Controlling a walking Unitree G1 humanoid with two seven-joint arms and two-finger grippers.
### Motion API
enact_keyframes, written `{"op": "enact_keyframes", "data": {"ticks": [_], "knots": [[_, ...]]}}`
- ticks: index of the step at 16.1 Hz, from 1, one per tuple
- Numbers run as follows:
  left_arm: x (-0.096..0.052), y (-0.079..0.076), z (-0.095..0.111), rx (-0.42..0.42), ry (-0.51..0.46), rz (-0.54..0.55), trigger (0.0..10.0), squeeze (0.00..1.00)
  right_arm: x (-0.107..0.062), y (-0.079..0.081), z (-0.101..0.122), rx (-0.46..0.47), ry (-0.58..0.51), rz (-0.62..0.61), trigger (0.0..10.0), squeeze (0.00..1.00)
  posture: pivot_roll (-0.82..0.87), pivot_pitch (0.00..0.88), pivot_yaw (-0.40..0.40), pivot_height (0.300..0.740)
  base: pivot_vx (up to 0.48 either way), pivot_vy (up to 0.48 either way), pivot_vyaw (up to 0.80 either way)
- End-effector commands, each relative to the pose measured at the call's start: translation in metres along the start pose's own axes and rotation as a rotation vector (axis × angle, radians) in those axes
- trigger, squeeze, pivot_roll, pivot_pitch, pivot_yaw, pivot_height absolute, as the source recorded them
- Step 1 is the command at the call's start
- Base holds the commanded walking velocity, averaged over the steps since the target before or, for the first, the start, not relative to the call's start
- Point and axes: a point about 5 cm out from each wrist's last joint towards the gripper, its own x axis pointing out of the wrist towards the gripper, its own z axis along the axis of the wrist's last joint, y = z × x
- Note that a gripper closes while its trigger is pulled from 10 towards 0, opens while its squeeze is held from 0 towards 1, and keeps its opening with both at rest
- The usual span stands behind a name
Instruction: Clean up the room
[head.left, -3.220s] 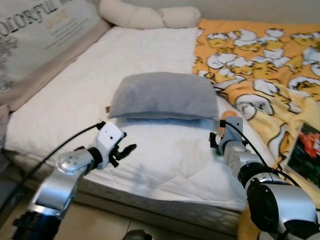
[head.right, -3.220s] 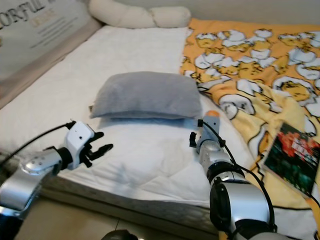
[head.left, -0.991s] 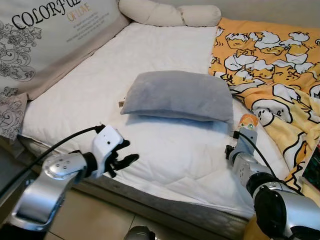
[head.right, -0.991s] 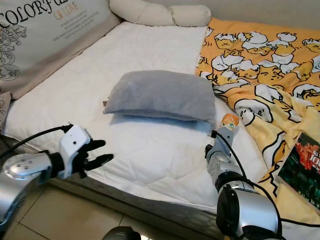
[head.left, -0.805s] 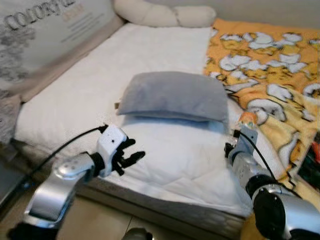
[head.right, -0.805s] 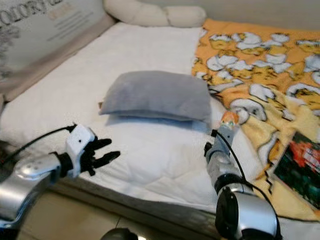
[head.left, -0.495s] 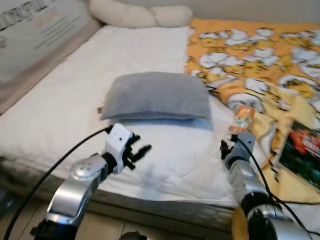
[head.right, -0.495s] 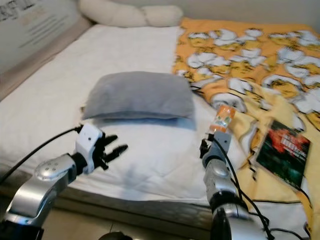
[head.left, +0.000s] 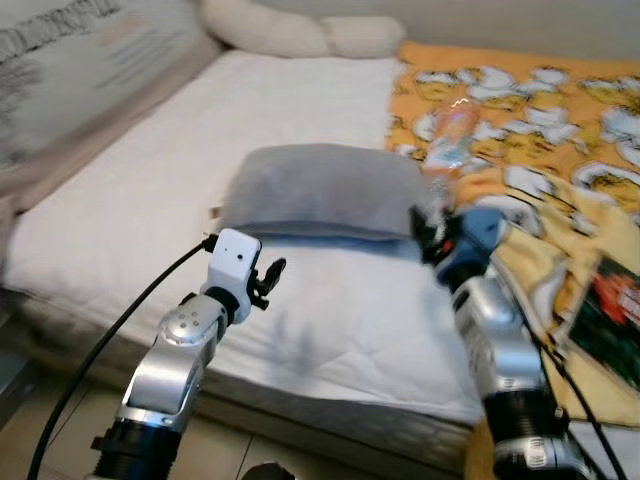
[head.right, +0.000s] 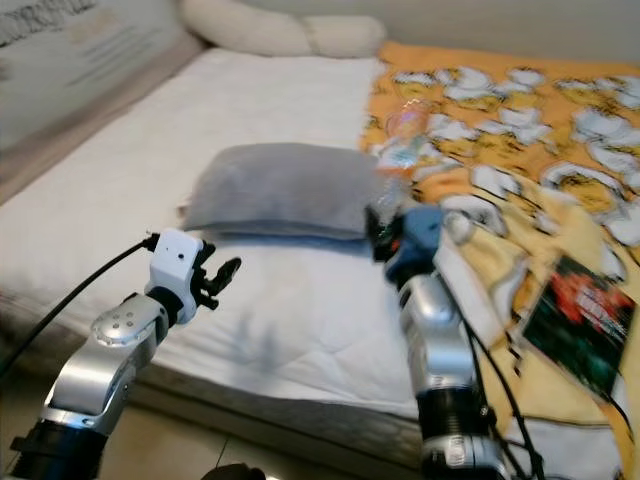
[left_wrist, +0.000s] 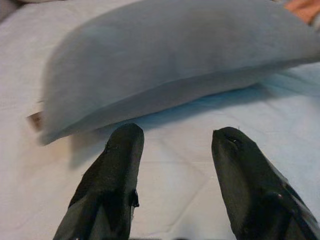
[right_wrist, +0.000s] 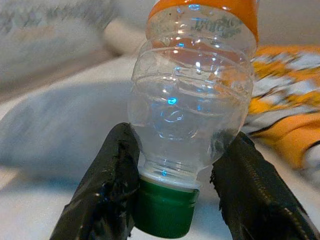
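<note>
Showing detail the blurred eye views lack, the right wrist view has the right gripper (right_wrist: 172, 185) grasping a clear bottle (right_wrist: 192, 110) with a green cap and orange label. Left gripper (left_wrist: 172, 175) hangs released near the grey pillow (left_wrist: 170, 65).

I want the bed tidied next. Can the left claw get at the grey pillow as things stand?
Probably yes. The left claw is open over the white mattress, pointing at the grey pillow just ahead, with nothing between them.
</note>
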Motion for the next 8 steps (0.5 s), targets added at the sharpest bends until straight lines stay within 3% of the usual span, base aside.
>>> {"op": "enact_keyframes", "data": {"ticks": [1, 3, 6, 7, 8], "knots": [[-0.001, 0.008, 0.003, 0.008, -0.016, 0.042, 10.0, 0.0, -0.001, 0.005, 0.002, 0.002, 0.008, 0.022, 10.0, 0.0, -0.03, 0.0, 0.043, 0.74, 0.0, 0.0, 0.8], [-0.002, 0.019, 0.003, 0.001, -0.015, 0.12, 10.0, 0.0, -0.009, 0.016, -0.006, 0.059, 0.07, 0.075, 10.0, 0.0, 0.0, 0.0, 0.043, 0.74, 0.0, 0.0, 0.8], [-0.004, 0.022, 0.001, 0.006, 0.003, 0.124, 10.0, 0.0, -0.007, 0.02, -0.011, 0.039, 0.115, 0.067, 10.0, 0.0, 0.0, 0.0, 0.042, 0.74, 0.0, 0.0, 0.8], [-0.002, 0.022, 0.003, -0.057, -0.008, 0.114, 10.0, 0.0, -0.007, 0.022, -0.013, 0.038, 0.131, 0.081, 10.0, 0.0, 0.0, 0.0, 0.05, 0.74, 0.0, 0.0, 0.8], [-0.001, 0.022, 0.003, -0.065, -0.006, 0.112, 10.0, 0.0, -0.007, 0.022, -0.013, 0.041, 0.133, 0.078, 10.0, 0.0, 0.0, 0.0, 0.05, 0.74, 0.0, 0.0, 0.8]]}}
